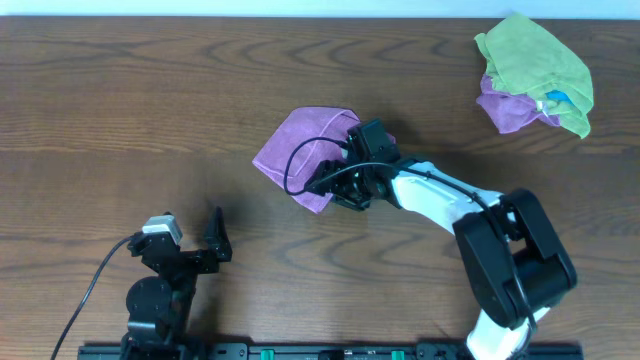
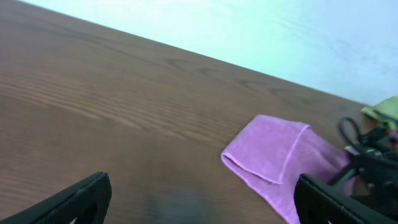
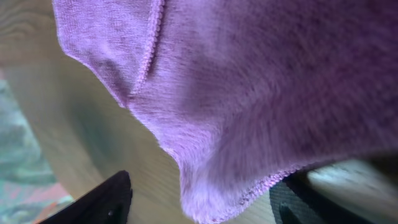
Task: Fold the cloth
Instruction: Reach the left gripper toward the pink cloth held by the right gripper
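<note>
The purple cloth (image 1: 293, 150) lies partly folded at the middle of the wooden table. It also shows in the left wrist view (image 2: 273, 155). My right gripper (image 1: 335, 183) is on the cloth's right side, low over it. In the right wrist view its fingers (image 3: 199, 202) stand wide apart, with a corner of the cloth (image 3: 249, 81) hanging between them, not pinched. My left gripper (image 1: 186, 243) is open and empty near the front left edge, well apart from the cloth; its fingers (image 2: 199, 199) frame bare wood.
A heap of green and purple cloths (image 1: 532, 75) lies at the back right corner; its green edge shows in the left wrist view (image 2: 384, 110). The right arm's black cable (image 1: 300, 160) loops over the purple cloth.
</note>
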